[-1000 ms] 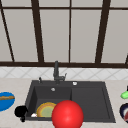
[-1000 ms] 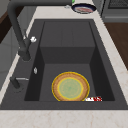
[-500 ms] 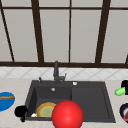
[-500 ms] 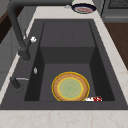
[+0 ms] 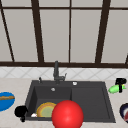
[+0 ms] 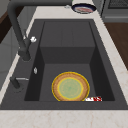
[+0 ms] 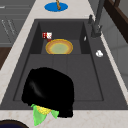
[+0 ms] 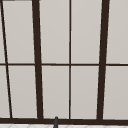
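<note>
My right hand [image 5: 120, 81] hovers over the counter right of the sink, fingers curled round a green-husked corn cob [image 5: 114, 89]. The right side view has this hand [image 7: 48, 90] large in the foreground, with the corn cob [image 7: 41, 113] poking out beneath it at the sink's near rim. Over the counter by the sink's front left corner, my left hand [image 5: 20, 111] stays in the air. An orange-rimmed plate [image 6: 70, 87] lies flat in the sink's deep basin. A small red and white item [image 6: 93, 99] lies beside it.
A red ball [image 5: 67, 114] sits at the sink's front edge. A blue plate [image 5: 5, 100] with a brown item lies on the left counter, a dark bowl [image 5: 124, 111] on the right. The black faucet [image 5: 56, 72] stands behind the basin [image 6: 67, 37]. Window panes rise behind.
My right hand has shifted slightly up and to the left with the corn cob. The left hand, plate and ball have not moved.
</note>
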`<state>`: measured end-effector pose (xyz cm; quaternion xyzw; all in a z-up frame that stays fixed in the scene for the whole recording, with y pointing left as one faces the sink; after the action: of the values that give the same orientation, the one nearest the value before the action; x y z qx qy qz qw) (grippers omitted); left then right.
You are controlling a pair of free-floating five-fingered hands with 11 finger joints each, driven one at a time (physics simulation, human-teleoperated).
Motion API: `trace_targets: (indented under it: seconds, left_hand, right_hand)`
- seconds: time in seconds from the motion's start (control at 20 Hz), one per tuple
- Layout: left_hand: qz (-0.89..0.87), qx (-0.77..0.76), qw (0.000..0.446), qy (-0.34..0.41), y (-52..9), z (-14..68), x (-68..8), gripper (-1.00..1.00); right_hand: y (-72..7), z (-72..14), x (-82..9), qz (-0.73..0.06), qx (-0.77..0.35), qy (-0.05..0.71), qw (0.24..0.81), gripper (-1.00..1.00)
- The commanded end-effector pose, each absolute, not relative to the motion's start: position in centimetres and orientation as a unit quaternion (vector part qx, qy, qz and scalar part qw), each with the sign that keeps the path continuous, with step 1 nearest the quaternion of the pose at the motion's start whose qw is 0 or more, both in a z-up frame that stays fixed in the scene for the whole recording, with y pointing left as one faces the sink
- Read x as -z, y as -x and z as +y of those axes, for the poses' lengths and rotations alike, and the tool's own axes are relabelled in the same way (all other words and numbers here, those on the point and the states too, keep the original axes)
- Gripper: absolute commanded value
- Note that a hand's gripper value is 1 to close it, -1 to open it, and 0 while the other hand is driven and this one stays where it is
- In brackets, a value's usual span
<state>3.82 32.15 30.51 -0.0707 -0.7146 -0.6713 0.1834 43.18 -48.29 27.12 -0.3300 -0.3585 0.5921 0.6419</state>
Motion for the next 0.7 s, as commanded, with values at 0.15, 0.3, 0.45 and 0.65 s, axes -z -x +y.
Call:
trace_targets:
  seconds: [0.15, 0.3, 0.45, 0.65]
  left_hand:
    - [-0.715, 0.671, 0.183, 0.071, -3.8, 32.1, -30.5, 0.00]
    - [-0.715, 0.671, 0.183, 0.071, -3.8, 32.1, -30.5, 0.00]
    - [-0.715, 0.671, 0.183, 0.071, -3.8, 32.1, -30.5, 0.00]
    - [-0.715, 0.671, 0.183, 0.071, -3.8, 32.1, -30.5, 0.00]
  right_hand:
    - [-43.2, -44.2, -27.9, -0.375, -0.564, 0.364, 0.640, 1.00]
    - [-43.2, -42.4, -27.8, -0.384, -0.558, 0.373, 0.634, 1.00]
    - [-42.7, -40.5, -27.7, -0.398, -0.550, 0.381, 0.627, 1.00]
    - [-41.9, -38.0, -27.7, -0.415, -0.539, 0.396, 0.617, 1.00]
